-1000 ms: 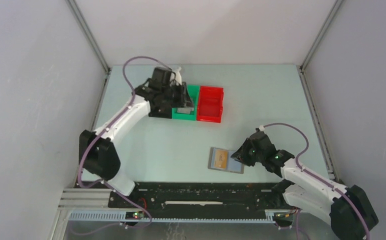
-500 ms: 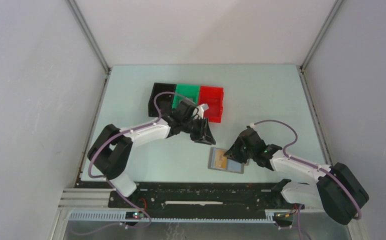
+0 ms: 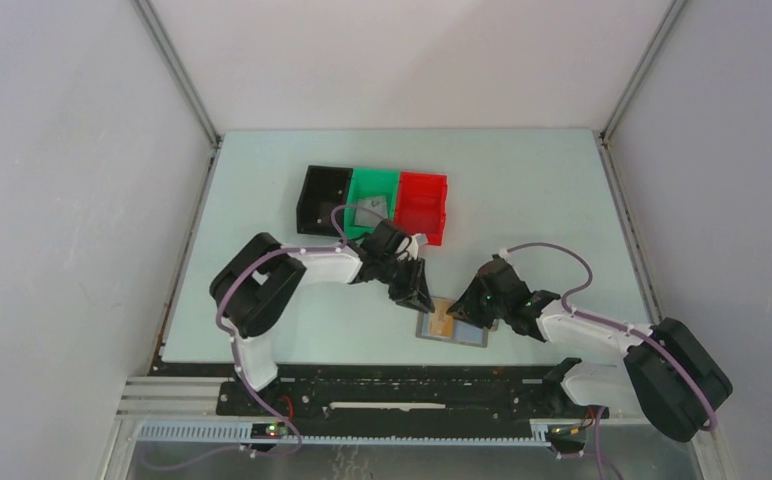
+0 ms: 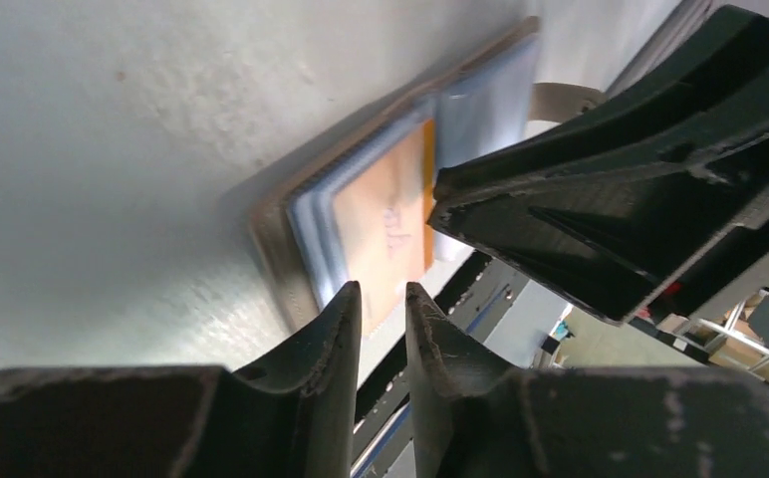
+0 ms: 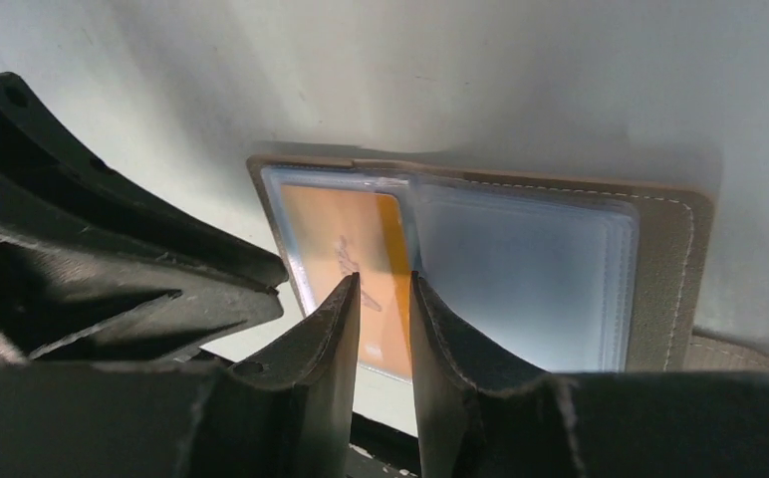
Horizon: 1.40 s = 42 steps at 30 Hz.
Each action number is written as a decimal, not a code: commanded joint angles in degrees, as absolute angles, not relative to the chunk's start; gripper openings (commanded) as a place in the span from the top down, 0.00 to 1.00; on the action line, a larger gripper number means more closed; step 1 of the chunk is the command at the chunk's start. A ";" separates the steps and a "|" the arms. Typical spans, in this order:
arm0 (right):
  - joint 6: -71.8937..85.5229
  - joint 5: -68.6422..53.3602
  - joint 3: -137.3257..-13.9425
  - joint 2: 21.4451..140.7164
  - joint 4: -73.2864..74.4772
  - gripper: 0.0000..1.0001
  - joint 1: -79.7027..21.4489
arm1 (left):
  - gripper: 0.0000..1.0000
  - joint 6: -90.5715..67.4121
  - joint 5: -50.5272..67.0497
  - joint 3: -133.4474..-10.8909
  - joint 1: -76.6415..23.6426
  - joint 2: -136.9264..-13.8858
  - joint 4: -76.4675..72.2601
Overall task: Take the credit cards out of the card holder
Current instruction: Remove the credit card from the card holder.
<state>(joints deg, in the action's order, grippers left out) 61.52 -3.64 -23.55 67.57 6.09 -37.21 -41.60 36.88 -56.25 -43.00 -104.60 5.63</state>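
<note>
Card holder (image 5: 671, 261) shows orange card (image 5: 344, 231), scrawl perhaps a signature; left hand (image 4: 382, 291), right hand (image 5: 382, 280) slightly parted.

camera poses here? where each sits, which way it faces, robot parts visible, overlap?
Top external: fixed high behind the robot, looking down at the table; left arm, right arm, left gripper and right gripper over the open card holder.
Left wrist: low on that arm, facing the orange card past its own fingers; right gripper at right.
Right wrist: facing the same card from the opposite side, own fingers in front; left gripper at left.
Shared: both wrist views catch card, holder, the other gripper.
</note>
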 commanded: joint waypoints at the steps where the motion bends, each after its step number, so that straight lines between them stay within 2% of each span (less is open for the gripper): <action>1: 62.50 -4.60 -21.71 68.67 2.46 0.67 -36.27 | 0.74 -41.14 38.36 -55.36 -43.36 -106.84 4.48; 17: 62.69 -6.86 -20.11 69.98 -1.52 0.74 -35.77 | 0.76 -40.34 36.54 -56.41 -43.41 -111.02 6.46; 19: 63.01 -7.27 -19.83 69.76 -1.98 0.78 -35.69 | 0.77 -40.34 36.40 -56.64 -43.49 -111.29 6.50; 24: 63.18 -6.62 -19.19 68.01 -0.80 1.00 -35.43 | 0.77 -40.52 35.89 -56.53 -43.59 -111.25 6.45; 42: 61.45 -6.81 -11.51 53.93 4.99 1.00 -28.21 | 0.80 -40.69 35.00 -56.59 -43.55 -111.96 6.74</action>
